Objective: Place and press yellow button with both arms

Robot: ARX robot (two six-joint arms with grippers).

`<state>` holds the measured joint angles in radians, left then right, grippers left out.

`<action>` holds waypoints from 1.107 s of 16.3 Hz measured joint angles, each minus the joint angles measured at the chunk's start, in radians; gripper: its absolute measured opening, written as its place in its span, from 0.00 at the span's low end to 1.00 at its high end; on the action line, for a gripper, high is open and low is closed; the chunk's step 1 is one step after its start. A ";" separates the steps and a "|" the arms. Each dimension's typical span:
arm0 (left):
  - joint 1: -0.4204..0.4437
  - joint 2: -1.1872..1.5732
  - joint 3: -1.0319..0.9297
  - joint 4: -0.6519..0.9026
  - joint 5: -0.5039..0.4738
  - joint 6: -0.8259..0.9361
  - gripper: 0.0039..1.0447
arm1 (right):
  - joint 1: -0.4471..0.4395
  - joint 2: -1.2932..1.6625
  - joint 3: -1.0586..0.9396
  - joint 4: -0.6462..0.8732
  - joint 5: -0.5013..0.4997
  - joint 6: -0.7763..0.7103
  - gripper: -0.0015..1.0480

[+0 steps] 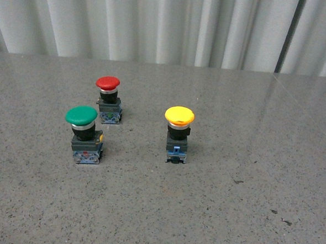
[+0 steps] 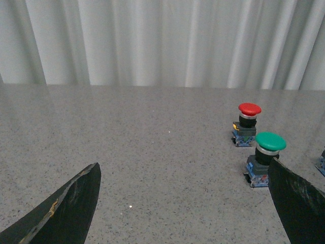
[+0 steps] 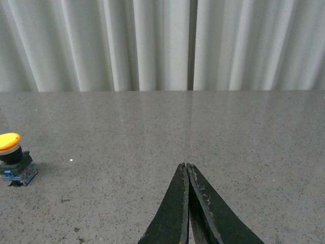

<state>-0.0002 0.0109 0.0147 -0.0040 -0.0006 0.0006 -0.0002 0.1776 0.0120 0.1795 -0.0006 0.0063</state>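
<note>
Grey speckled stone table (image 1: 213, 213) fills pretty much the whole front view, with a pale pleated curtain (image 1: 158, 22) hanging along the far edge. No arms show up in that front view at all, only in the wrist cams.

Left claw (image 2: 185, 203) is spread wide, one dark finger (image 2: 66, 208) at each edge of its own camera picture and bare table between them, holding nothing. Right claw (image 3: 188, 203) is pinched together, the two fingers touching along their length, nothing between them.

Three push buttons stand upright on the table. The green button (image 1: 82, 133) is nearest the camera on the left, and the red button (image 1: 108, 99) is just behind it, a bit to the right. The yellow button (image 1: 178, 134) stands on its own to the right of those two, near the middle of the table, well apart from both claws. In the right wrist view it sits off at the edge (image 3: 12, 157).
</note>
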 joint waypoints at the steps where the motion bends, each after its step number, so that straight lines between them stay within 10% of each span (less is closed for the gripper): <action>1: 0.000 0.000 0.000 0.000 0.000 0.000 0.94 | 0.000 -0.024 0.001 -0.037 0.000 0.000 0.02; 14: 0.000 0.000 0.000 0.000 0.000 0.000 0.94 | 0.000 -0.173 0.001 -0.184 0.000 0.000 0.02; 18: 0.000 0.000 0.000 0.000 0.000 0.000 0.94 | 0.000 -0.173 0.001 -0.184 0.000 0.000 0.37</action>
<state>-0.0002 0.0109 0.0147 -0.0040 -0.0002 0.0006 -0.0002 0.0044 0.0128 -0.0048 -0.0006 0.0063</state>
